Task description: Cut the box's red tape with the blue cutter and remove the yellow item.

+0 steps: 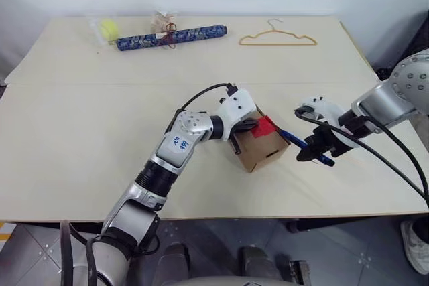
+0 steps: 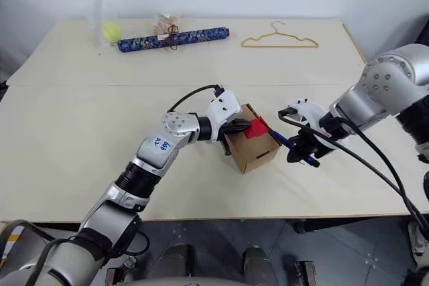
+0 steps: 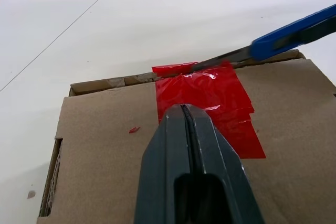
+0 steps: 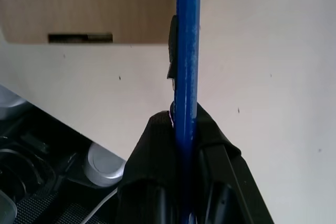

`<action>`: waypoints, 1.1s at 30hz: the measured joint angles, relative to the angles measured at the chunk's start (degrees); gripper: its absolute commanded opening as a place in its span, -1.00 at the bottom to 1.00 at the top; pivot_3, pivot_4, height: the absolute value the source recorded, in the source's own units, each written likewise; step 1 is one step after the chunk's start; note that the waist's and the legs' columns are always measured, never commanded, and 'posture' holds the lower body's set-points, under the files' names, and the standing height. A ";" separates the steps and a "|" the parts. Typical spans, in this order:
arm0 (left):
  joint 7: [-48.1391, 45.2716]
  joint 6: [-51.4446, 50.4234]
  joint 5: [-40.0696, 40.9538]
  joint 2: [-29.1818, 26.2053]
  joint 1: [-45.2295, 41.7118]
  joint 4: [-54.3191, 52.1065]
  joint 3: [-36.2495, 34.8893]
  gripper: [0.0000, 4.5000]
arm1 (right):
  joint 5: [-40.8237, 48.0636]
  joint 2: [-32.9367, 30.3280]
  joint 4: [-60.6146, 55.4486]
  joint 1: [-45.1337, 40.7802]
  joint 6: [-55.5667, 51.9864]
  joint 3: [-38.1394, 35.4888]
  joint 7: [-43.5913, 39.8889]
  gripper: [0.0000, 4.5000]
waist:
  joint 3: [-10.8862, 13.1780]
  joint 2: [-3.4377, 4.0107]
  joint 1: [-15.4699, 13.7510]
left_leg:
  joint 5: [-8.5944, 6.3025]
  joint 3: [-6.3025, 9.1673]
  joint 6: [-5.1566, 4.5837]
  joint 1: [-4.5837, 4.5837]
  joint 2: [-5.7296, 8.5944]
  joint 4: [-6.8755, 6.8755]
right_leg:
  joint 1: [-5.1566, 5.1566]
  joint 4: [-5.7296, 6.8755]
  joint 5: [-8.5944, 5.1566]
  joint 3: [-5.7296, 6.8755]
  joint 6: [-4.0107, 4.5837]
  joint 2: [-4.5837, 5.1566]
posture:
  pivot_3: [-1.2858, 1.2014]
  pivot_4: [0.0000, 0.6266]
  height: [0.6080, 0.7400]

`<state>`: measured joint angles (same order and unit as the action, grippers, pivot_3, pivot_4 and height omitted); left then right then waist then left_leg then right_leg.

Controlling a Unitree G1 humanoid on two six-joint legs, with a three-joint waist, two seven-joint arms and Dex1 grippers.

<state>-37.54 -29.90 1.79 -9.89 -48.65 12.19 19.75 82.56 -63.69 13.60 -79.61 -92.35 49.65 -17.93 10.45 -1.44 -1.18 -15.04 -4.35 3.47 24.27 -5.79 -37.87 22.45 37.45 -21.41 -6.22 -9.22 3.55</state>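
Gripping the blue cutter (image 4: 187,51) between its two black fingers (image 4: 149,171), the right gripper (image 1: 320,147) holds the tool pinched along its handle, jaws narrow around the thin blue stick. The cutter reaches from that gripper toward the box (image 1: 258,149), and in the left wrist view its metal blade lies along the far edge of the box top, its tip meeting the upper edge of the red tape (image 3: 210,100).

The tape is a crumpled red patch on the box's top face, wrinkled and lifted at that far edge where the blade touches it. A tiny red scrap lies on the cardboard just beside the patch.

The left gripper (image 3: 188,124) presses on the box top with its fingers closed tight together, holding nothing between them; their tips rest at the near edge of the tape. The box sits tilted on the table (image 1: 80,138), just in front of the table's centre seam, between the two grippers.

Well beyond the box, along the table's far edge, lie a long dark blue patterned roll (image 1: 171,37), a yellow-green ball (image 1: 108,28) in clear wrap beside the roll's end, and a thin tan wire hanger (image 1: 277,38) off to the roll's other side.
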 measured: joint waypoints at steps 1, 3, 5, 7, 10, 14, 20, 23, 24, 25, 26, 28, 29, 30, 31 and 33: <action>-0.02 0.00 0.00 0.01 0.00 -0.02 0.00 -1.00 | -0.43 -0.05 -0.15 0.00 0.00 -0.14 -0.57 -0.97 | 0.00 0.00 -0.03 | 0.00 0.00 0.00 0.00 0.00 0.01 | 0.00 0.00 0.00 0.00 0.00 0.00 | 0.03 -0.52 1.00; -0.07 0.00 0.00 0.01 0.00 -0.03 0.00 -1.00 | -0.93 -0.37 -0.39 0.00 0.01 -0.20 -1.66 -0.97 | 0.00 0.00 -0.04 | 0.00 0.00 0.00 0.00 0.00 0.02 | 0.01 -0.01 0.00 0.00 0.00 0.00 | 0.03 -0.52 1.00; -0.10 0.05 0.00 0.05 -0.03 -0.04 0.04 -1.00 | -1.06 -2.00 -2.01 0.01 0.04 -0.25 -3.06 -0.97 | 0.00 0.00 -0.12 | 0.00 0.00 0.00 0.02 0.00 0.03 | 0.02 -0.01 0.00 0.00 0.00 0.00 | 0.03 -0.52 1.00; -0.13 0.15 0.00 0.03 -0.02 -0.04 0.06 -1.00 | -0.98 -4.53 -3.56 0.02 0.02 -0.41 -4.57 -0.97 | 0.00 0.00 -0.14 | -0.01 0.00 0.01 0.02 0.01 0.06 | 0.02 -0.04 0.00 0.00 0.00 0.00 | 0.03 -0.52 1.00; -0.17 0.38 0.00 -0.15 0.00 0.00 0.05 -1.00 | -0.64 -7.91 -5.26 0.30 0.01 -0.70 -5.90 -0.97 | 0.00 0.00 -0.03 | -0.01 0.00 0.00 0.02 0.01 0.06 | 0.02 -0.05 0.00 0.00 0.00 0.00 | 0.03 -0.52 1.00; -0.25 1.20 0.00 -0.34 -0.01 0.34 -0.11 -1.00 | -1.26 -10.62 -6.83 2.79 0.01 -3.74 -8.59 -0.97 | 0.00 0.00 0.03 | -0.02 -0.01 0.00 0.02 0.02 0.05 | 0.02 -0.04 0.00 -0.03 0.00 0.00 | 0.03 -0.52 1.00; -2.61 5.46 1.32 -1.57 0.78 1.56 -2.13 -1.00 | -14.36 -16.41 -11.23 16.57 9.91 -19.66 -17.49 -0.97 | 0.01 -0.01 -0.06 | -0.01 0.00 0.02 0.02 0.01 0.10 | 0.02 -0.08 0.00 -0.01 -0.01 -0.02 | 0.03 -0.52 1.00; -5.45 7.24 2.80 -3.84 1.85 1.53 -4.15 -1.00 | -19.83 -17.66 -11.27 25.80 15.83 -25.68 -21.03 -0.58 | 0.01 0.00 0.45 | 0.08 -0.03 0.18 -0.02 0.01 0.14 | 0.06 -0.04 0.01 -0.06 -0.02 -0.02 | 0.03 -0.52 1.00; -6.60 7.60 3.63 -4.35 2.21 1.45 -4.85 -1.00 | -21.52 -18.02 -11.15 29.21 18.15 -27.65 -22.10 -0.44 | 0.02 0.01 0.76 | 0.11 -0.04 0.22 -0.05 0.01 0.16 | 0.07 -0.03 0.01 -0.07 -0.02 -0.03 | 0.03 -0.52 1.00; -8.13 7.37 5.10 -5.05 2.88 0.91 -5.76 -1.00 | -23.50 -18.34 -11.16 34.54 22.46 -30.44 -23.44 -0.28 | 0.02 0.01 0.97 | 0.14 -0.02 0.26 -0.08 0.00 0.23 | 0.06 -0.04 0.01 -0.06 -0.03 -0.05 | 0.03 -0.52 1.00; -9.82 6.36 7.46 -6.11 4.22 -0.38 -7.60 -1.00 | -26.48 -18.47 -10.31 42.06 28.94 -34.04 -24.74 -0.11 | 0.05 -0.04 1.05 | 0.16 0.03 0.29 -0.09 -0.02 0.27 | 0.01 -0.05 0.00 -0.02 -0.03 -0.09 | 0.03 -0.52 1.00; -12.69 5.12 10.61 -9.58 6.03 -1.19 -10.86 -1.00 | -32.44 -16.50 -6.59 52.26 39.49 -37.69 -25.32 0.18 | 0.07 -0.07 1.45 | 0.19 -0.01 0.35 -0.09 -0.02 0.23 | 0.08 -0.02 0.00 -0.07 -0.05 -0.08 | 0.03 -0.52 1.00; -13.96 4.70 11.65 -11.64 6.79 -1.86 -12.24 -1.00 | -35.61 -13.97 -4.85 55.92 44.59 -39.34 -25.27 0.36 | 0.07 -0.05 1.70 | 0.19 -0.02 0.35 -0.11 -0.02 0.19 | 0.11 0.01 0.01 -0.11 -0.05 -0.08 | 0.03 -0.52 1.00; -14.89 4.46 12.11 -13.18 7.16 -2.54 -13.11 -1.00 | -37.42 -11.91 -3.95 57.82 47.73 -40.24 -25.28 0.49 | 0.14 0.06 1.97 | 0.20 -0.03 0.36 -0.11 -0.01 0.14 | 0.11 0.02 0.01 -0.12 -0.07 -0.08 | 0.03 -0.52 1.00; -15.84 4.08 12.79 -14.48 7.50 -3.54 -13.99 -1.00 | -39.39 -9.41 -3.50 59.16 50.95 -41.55 -25.44 0.67 | 0.22 0.23 2.14 | 0.21 -0.07 0.38 -0.11 0.01 0.05 | 0.11 0.05 0.04 -0.17 -0.12 -0.06 | 0.03 -0.52 1.00; -17.44 2.90 14.26 -16.55 8.94 -6.95 -14.64 -1.00 | -42.15 -6.03 -2.77 60.17 56.39 -44.25 -26.05 0.98 | 0.26 0.36 2.38 | 0.22 -0.10 0.40 -0.11 0.01 0.02 | 0.06 0.09 0.06 -0.20 -0.15 -0.06 | 0.03 -0.52 1.00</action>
<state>-54.99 -26.99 16.05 -26.43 -39.72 5.24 5.11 40.40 -69.72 10.83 -19.43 -35.97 5.40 -43.97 10.71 -1.08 1.21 -14.82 -4.45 3.86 24.16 -5.78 -37.85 22.51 37.53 -21.36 -6.42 -9.37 3.48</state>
